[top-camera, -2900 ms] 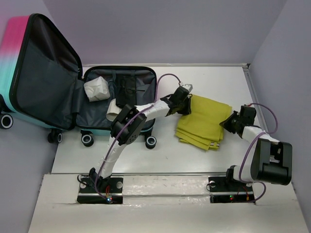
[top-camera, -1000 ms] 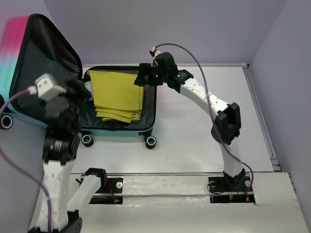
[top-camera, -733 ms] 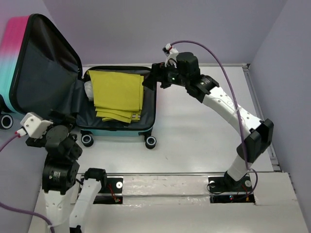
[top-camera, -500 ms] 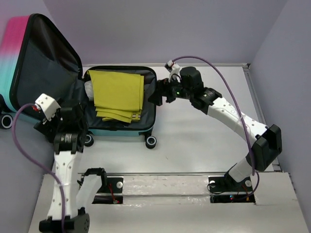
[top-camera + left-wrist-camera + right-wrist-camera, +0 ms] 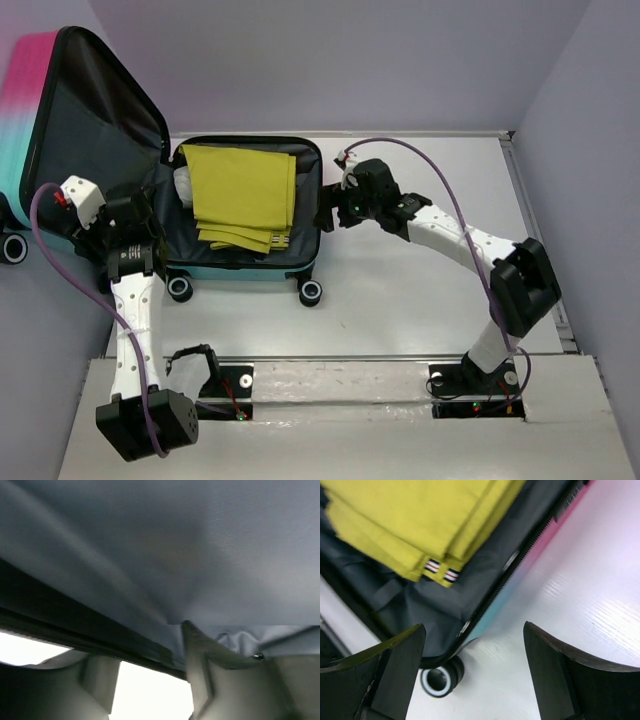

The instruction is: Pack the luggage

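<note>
The luggage (image 5: pixel 250 272) lies open on the table. Its pink-to-teal lid (image 5: pixel 90 160) stands up at the left, showing dark grey lining. A folded yellow cloth (image 5: pixel 240 195) lies in the base. My left gripper (image 5: pixel 128 222) is at the lid's lower front edge. In the left wrist view its fingers (image 5: pixel 200 680) stand apart. The lid's black rim (image 5: pixel 75 630) crosses between them, and one fingertip presses into the lining (image 5: pixel 200 540). My right gripper (image 5: pixel 328 215) hangs open just outside the base's right rim (image 5: pixel 485 605), above bare table, with nothing in it (image 5: pixel 475 675).
A white bundle (image 5: pixel 183 182) peeks out from under the yellow cloth (image 5: pixel 420 520) at the base's left. Black wheels (image 5: pixel 311 292) stick out of the base's near side, and one (image 5: pixel 439 679) sits close to my right fingers. Purple walls close in the table at the back and on both sides.
The yellow cloth went from the table into the base. My left arm swung down to the lid's lower edge and its jaws narrowed. My right gripper drew back from the base's far corner to its right rim.
</note>
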You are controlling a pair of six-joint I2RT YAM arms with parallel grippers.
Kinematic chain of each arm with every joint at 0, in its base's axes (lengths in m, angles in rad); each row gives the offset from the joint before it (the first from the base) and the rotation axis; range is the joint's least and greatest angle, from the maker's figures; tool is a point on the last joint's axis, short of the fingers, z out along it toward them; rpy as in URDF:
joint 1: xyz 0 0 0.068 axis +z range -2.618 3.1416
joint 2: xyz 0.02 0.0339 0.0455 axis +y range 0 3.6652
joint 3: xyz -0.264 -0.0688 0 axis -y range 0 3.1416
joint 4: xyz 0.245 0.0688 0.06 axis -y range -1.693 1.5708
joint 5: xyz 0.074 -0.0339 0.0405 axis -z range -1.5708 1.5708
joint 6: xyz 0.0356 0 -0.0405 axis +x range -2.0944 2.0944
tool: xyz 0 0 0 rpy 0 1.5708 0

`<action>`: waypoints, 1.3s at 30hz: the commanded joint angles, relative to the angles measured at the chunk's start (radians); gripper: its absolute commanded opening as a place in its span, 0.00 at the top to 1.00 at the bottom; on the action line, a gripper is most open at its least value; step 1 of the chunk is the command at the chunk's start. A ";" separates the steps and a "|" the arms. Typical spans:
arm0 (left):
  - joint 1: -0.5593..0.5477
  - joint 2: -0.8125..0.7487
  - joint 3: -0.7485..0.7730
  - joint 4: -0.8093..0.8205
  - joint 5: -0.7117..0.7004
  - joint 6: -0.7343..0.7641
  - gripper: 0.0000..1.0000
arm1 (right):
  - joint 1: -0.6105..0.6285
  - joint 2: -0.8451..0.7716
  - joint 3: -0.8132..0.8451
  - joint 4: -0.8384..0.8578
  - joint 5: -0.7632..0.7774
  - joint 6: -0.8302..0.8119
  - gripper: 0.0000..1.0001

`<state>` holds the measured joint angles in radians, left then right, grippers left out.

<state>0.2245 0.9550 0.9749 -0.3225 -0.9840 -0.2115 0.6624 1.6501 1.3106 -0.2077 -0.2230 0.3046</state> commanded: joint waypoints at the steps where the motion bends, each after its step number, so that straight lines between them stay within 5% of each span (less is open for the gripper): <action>1: 0.006 0.007 0.001 0.152 -0.035 0.057 0.60 | -0.004 0.115 0.044 0.015 0.100 0.022 0.17; 5: 0.007 0.005 -0.022 0.181 -0.015 0.064 0.94 | -0.004 0.215 0.101 0.008 0.077 0.053 0.19; 7: 0.006 0.004 -0.019 0.175 0.007 0.055 0.94 | -0.004 0.258 0.125 0.013 0.065 0.068 0.28; 8: 0.006 -0.001 -0.019 0.174 0.019 0.051 0.94 | -0.004 0.270 0.130 0.017 0.054 0.073 0.34; 11: -0.060 -0.036 -0.027 0.175 0.039 0.046 0.94 | -0.004 0.304 0.131 0.044 0.014 0.093 0.78; 13: -0.146 -0.061 -0.039 0.175 0.018 0.046 0.94 | -0.004 0.310 0.124 0.060 -0.024 0.105 0.89; 14: -0.277 -0.090 -0.045 0.186 -0.028 0.050 0.94 | -0.004 0.312 0.110 0.085 -0.033 0.119 0.93; 20: -0.802 -0.128 -0.055 0.198 -0.151 0.053 0.94 | -0.004 0.295 0.059 0.128 -0.041 0.140 0.93; 24: -1.252 -0.056 -0.024 0.195 -0.304 0.028 0.94 | -0.004 0.260 0.036 0.117 -0.007 0.111 0.93; 28: -1.486 0.080 0.080 0.175 -0.375 -0.035 0.94 | -0.039 0.214 0.000 0.096 -0.001 0.065 0.93; 33: -1.599 0.229 0.189 0.175 -0.334 -0.066 0.94 | -0.144 0.105 -0.112 0.057 -0.036 0.001 0.93; 35: -1.622 0.244 0.224 0.181 -0.317 -0.081 0.71 | -0.228 0.035 -0.187 0.059 -0.058 -0.002 0.93; 36: -1.625 0.243 0.238 0.189 -0.277 -0.084 0.37 | -0.256 0.011 -0.207 0.059 -0.062 -0.007 0.93; 38: -1.640 0.217 0.232 0.285 -0.231 -0.027 0.15 | -0.305 -0.028 -0.240 0.050 -0.067 -0.012 0.84; 39: -1.645 0.206 0.231 0.315 -0.205 0.001 0.08 | -0.349 -0.054 -0.257 0.042 -0.068 -0.013 0.72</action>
<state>-1.3876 1.2522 1.0969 -0.3073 -1.2530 -0.1696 0.4133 1.6855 1.1168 -0.1509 -0.2340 0.3748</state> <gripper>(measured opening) 0.791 0.187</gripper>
